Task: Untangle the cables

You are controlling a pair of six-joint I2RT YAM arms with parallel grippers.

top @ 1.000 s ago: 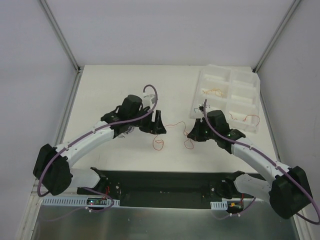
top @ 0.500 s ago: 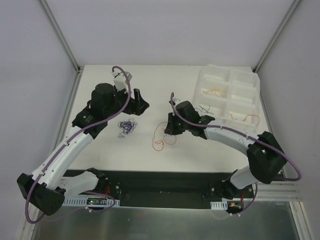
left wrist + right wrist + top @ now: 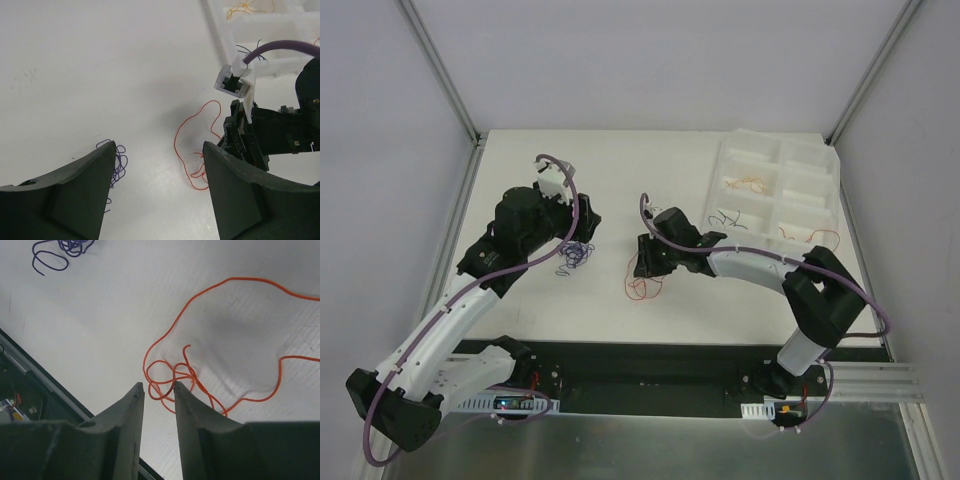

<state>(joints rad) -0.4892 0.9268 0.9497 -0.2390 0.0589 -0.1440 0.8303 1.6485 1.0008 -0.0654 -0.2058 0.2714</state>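
Near the middle of the matte white tabletop [image 3: 720,310], a hair-thin red wire [image 3: 642,287], smooth and glossy. Drawn out in one wide open loop, with a small cluster of tight curls at its near end. Directly over those curls, the right gripper [image 3: 645,262], of black hard plastic with flat wedge-shaped fingers. Parted by only a narrow slit in the right wrist view [image 3: 157,390], with the curls of the red wire [image 3: 182,372] showing through the slit, flat on the surface and not pinched.

To the left of it, apart from the red one, a purple wire [image 3: 575,252], bunched in a small curly heap with one loose oval loop. Just above this heap, the left gripper [image 3: 582,228], spread wide and holding nothing. In its own camera [image 3: 159,150], broad dark fingers with rounded tips, the purple wire [image 3: 117,162] beside the left one.

At the far right, a white plastic tray [image 3: 775,175] with square compartments. Inside separate compartments, thin orange wires [image 3: 752,183] and a short black wire [image 3: 728,217], all curly.
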